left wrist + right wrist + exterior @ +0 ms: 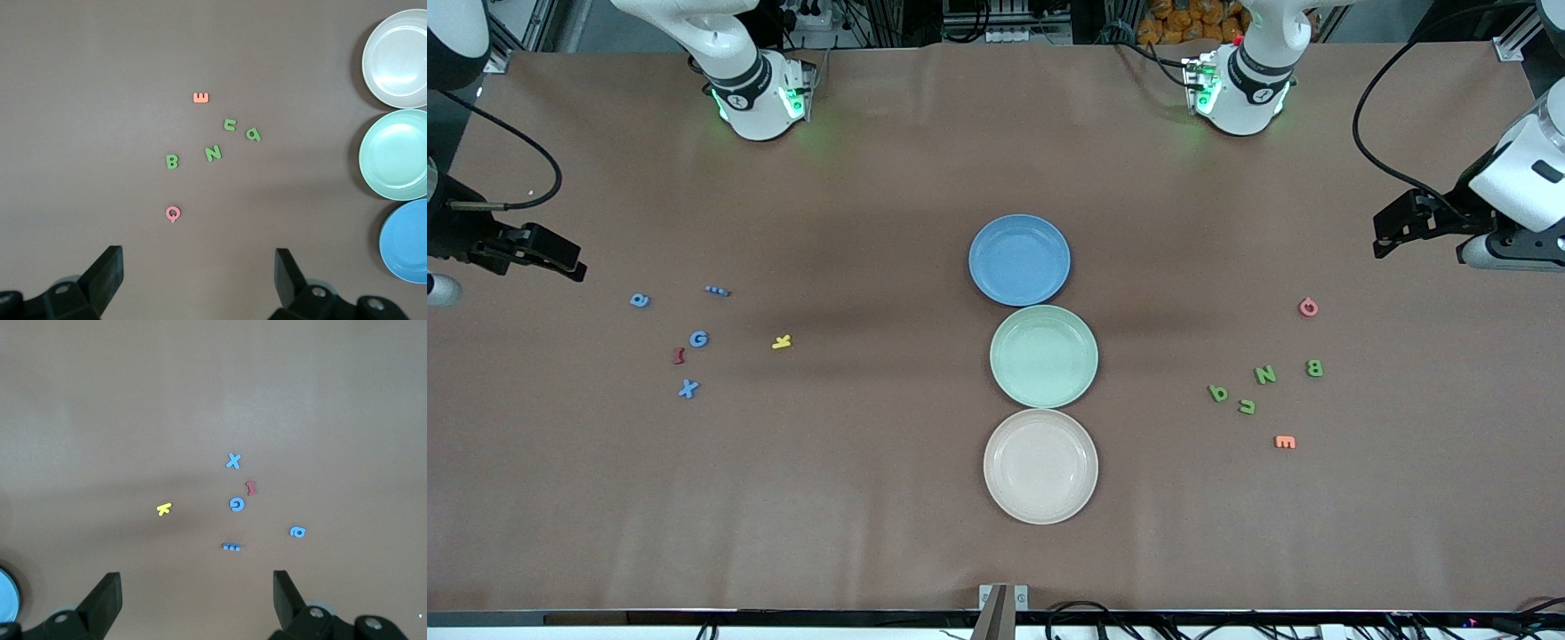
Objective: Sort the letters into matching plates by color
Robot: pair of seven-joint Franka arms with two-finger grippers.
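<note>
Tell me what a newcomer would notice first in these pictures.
Three plates line up mid-table: the blue plate farthest from the front camera, the mint green plate next, the cream plate nearest. Green letters with a pink and an orange one lie scattered toward the left arm's end, blue letters with a red and a yellow one toward the right arm's end. The left gripper and right gripper wait open above their clusters.

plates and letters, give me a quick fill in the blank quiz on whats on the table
1. The green plate sits between the blue plate and the ____ plate.
2. The number of green letters on the table is ____.
3. The yellow letter lies toward the ____ arm's end of the table.
4. All three plates hold ____ letters.

Missing words: cream; four; right; no
</note>
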